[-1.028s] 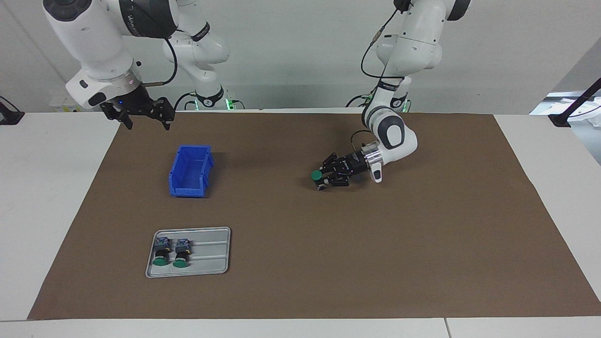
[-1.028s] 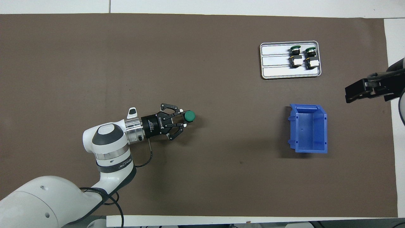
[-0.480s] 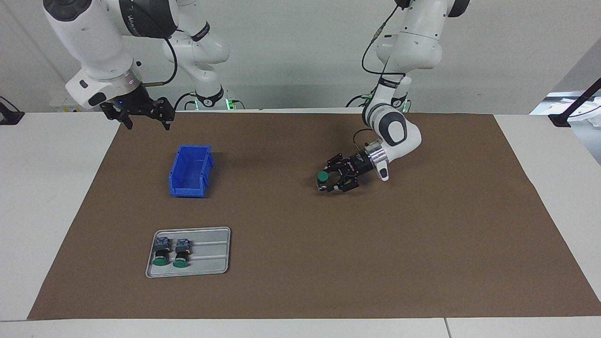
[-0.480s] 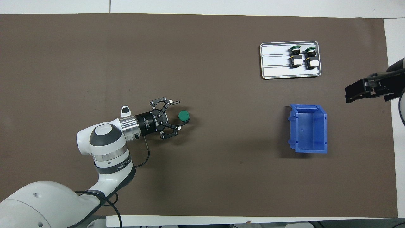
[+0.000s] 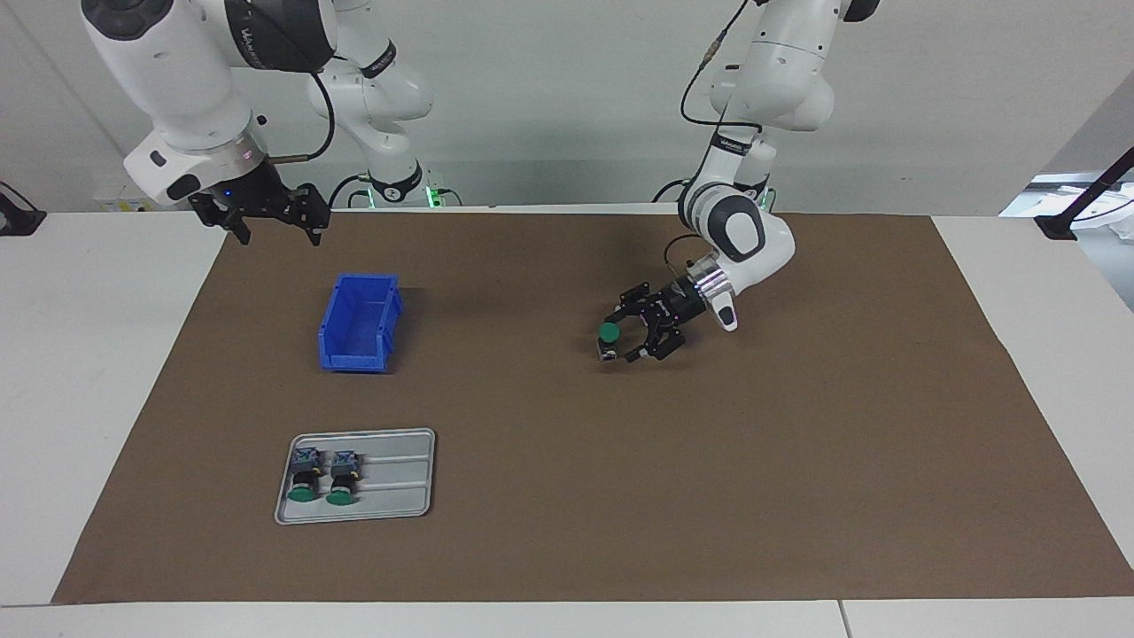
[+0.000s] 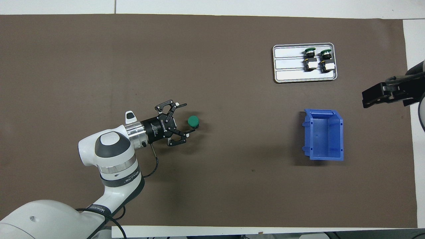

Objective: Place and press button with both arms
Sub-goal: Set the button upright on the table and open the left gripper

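Upright, green-capped button (image 5: 608, 337), black collar, on brown mat (image 5: 797, 461).

A plain pale grey wall (image 5: 549, 97) fills the top of the frame; below it stands a white table (image 5: 89, 399), covered in the middle by a wide brown mat (image 5: 709, 496); at the upper right edge, a bright window area (image 5: 1076, 190).

blue bin (image 5: 359, 323) near grey tray (image 5: 390, 478) on brown mat (image 5: 797, 461).
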